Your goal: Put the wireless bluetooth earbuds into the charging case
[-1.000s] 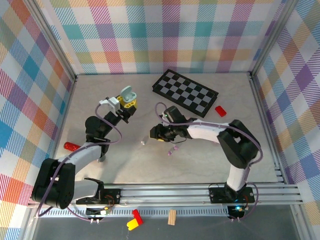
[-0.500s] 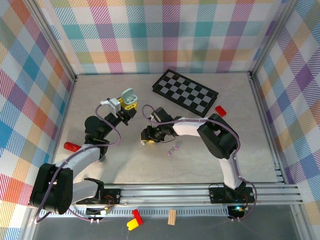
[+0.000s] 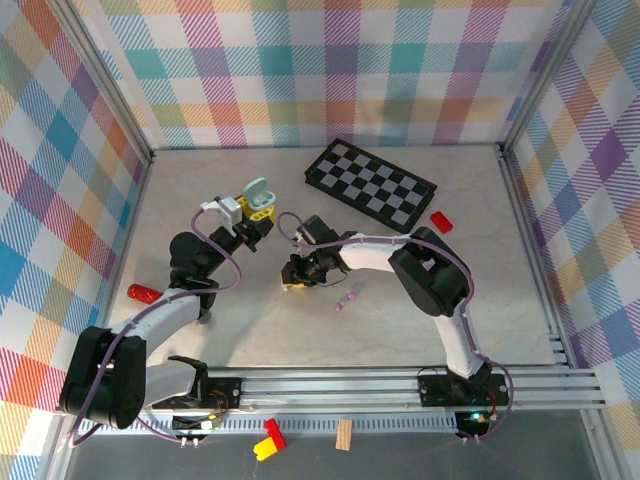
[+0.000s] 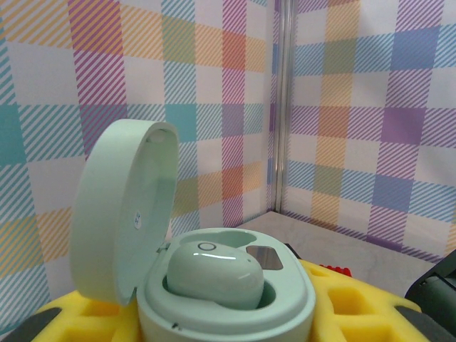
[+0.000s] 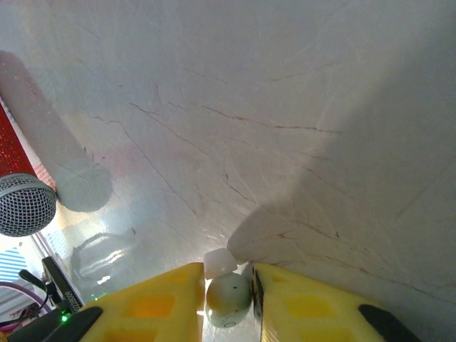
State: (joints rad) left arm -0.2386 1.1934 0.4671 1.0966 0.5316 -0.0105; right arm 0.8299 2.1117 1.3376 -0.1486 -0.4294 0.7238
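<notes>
My left gripper (image 3: 255,207) is held above the table, shut on a mint-green charging case (image 4: 226,318) whose lid (image 4: 121,214) stands open. One pale green earbud (image 4: 214,274) lies seated in the case, and the yellow fingers (image 4: 353,303) hug the case on both sides. My right gripper (image 3: 294,281) is down at the table surface, just below and right of the case. In the right wrist view its yellow fingers (image 5: 160,299) press on both sides of a second pale green earbud (image 5: 228,301) with a white tip.
A small pale purple bud (image 3: 347,299) lies on the table right of the right gripper. A checkerboard (image 3: 370,185) and a red block (image 3: 441,221) sit at the back right. A red-handled microphone (image 3: 143,293) lies at the left, with its mesh head (image 5: 25,203) in the right wrist view.
The right arm swung left to the earbud lying on the table and its jaws closed round it. The left arm and the case stayed put.
</notes>
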